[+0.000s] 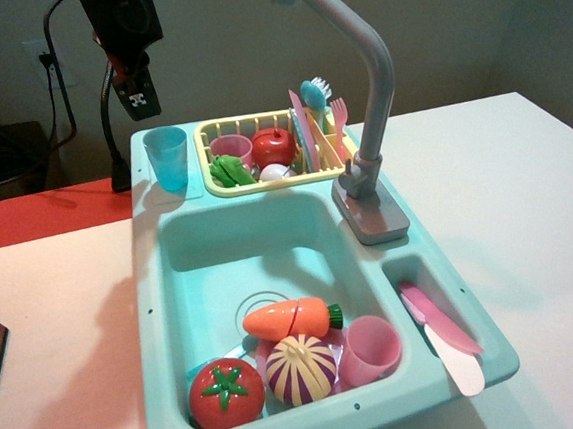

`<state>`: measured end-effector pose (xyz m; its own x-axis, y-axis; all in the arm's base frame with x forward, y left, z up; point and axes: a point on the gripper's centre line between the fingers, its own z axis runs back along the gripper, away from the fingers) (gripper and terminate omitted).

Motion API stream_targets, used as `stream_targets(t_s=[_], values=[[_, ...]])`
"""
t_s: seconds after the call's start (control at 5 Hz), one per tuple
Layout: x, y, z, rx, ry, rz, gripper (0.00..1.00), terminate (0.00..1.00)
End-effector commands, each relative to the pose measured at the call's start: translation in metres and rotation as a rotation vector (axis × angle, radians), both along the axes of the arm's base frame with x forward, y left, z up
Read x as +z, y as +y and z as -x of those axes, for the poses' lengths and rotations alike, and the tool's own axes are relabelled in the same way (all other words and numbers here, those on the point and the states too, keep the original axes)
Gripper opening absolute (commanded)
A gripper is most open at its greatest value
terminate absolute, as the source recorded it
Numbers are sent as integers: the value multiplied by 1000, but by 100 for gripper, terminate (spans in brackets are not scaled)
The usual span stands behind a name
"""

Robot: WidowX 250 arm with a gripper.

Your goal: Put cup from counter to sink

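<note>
The blue-teal cup (165,158) stands upright on the counter (147,177) at the sink's (226,239) back left corner, just beside the yellow dish rack (272,153) and apart from the basin. The tool (137,89) hangs above that corner, higher than the cup and touching nothing; whether its fingers are apart or together cannot be told from this angle. The rack holds a small pink cup, a red apple, green pieces and utensils. The grey faucet (375,102) rises from the sink's back right. In the basin's near end lie a carrot (293,317), a tomato (226,395), a striped onion (300,369) and a pink cup (370,350). A pink knife (446,339) rests in the sink's right side compartment. The sink sits on the white tabletop (510,184).
</note>
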<state>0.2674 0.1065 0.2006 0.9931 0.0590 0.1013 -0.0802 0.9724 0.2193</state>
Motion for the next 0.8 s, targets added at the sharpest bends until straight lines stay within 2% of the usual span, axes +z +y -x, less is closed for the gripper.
stream_targets(t_s=[0.0,0.2,0.4,0.6], values=[[0,0,0,0,0,0,100,0],[1,4,-16,27,66,5,100,0],[0,5,-21,48,126,22,100,0],[-6,3,-22,52,146,20,100,0]])
